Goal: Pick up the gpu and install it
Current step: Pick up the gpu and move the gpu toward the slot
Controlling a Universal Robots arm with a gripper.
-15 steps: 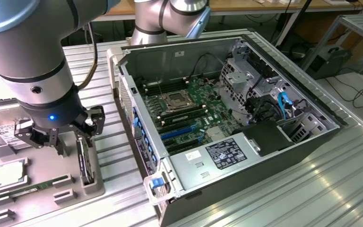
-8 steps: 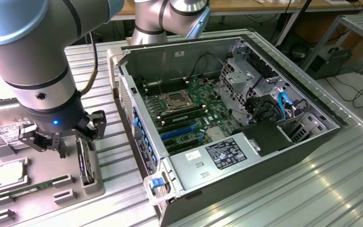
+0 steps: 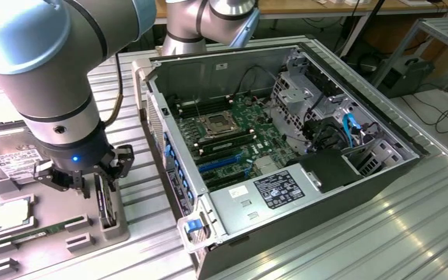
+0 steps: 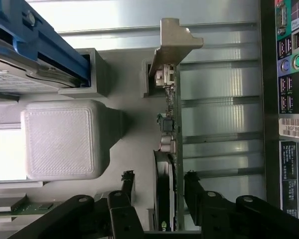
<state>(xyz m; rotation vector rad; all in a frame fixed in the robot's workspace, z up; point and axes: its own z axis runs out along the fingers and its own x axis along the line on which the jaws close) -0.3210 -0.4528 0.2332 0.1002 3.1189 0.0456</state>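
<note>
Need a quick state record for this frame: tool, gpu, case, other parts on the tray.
tool: open, low over the holder, one finger on each side of the gpu, not closed on it
gpu: standing on edge in a slot of the grey holder, not installed
case: open, motherboard exposed, blue slots free
other parts: hard drive and memory stick on the exterior view's left of the gpu
</note>
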